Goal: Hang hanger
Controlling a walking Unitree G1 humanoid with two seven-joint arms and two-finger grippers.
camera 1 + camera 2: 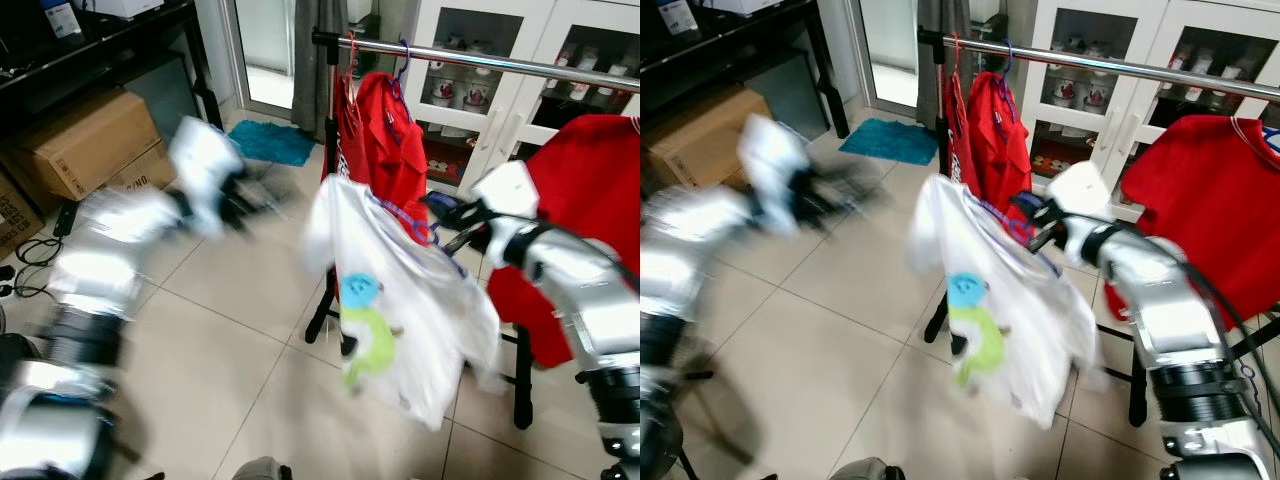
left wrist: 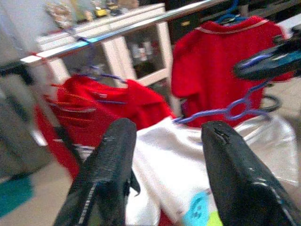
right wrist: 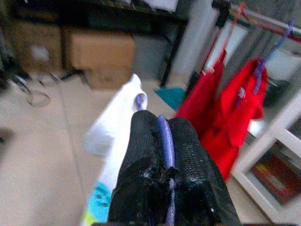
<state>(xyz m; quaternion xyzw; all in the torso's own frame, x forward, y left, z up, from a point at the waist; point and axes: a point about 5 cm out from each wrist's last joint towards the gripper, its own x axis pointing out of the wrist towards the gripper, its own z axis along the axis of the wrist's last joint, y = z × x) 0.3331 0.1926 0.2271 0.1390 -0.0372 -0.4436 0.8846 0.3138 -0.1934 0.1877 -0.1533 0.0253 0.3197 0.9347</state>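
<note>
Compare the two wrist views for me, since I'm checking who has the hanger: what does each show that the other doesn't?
The right wrist view alone shows a cardboard box. The left wrist view alone shows the left gripper with fingers apart, holding nothing, and a red shirt hung farther along the rail. Both show the right gripper shut on the purple hanger, the white shirt and hanging red garments.

A pale tiled floor (image 1: 230, 330) is seen across the room. A teal mat (image 1: 270, 142) is laid on it before a glass door. Cardboard boxes (image 1: 85, 140) are stacked under a dark shelf (image 1: 100, 40) on the left, with black cables (image 1: 25, 265) coiled beside them. A white glass-fronted cabinet (image 1: 520, 90) holding mugs is set against the back wall. A grey curtain (image 1: 315, 60) is hung near the door.
</note>
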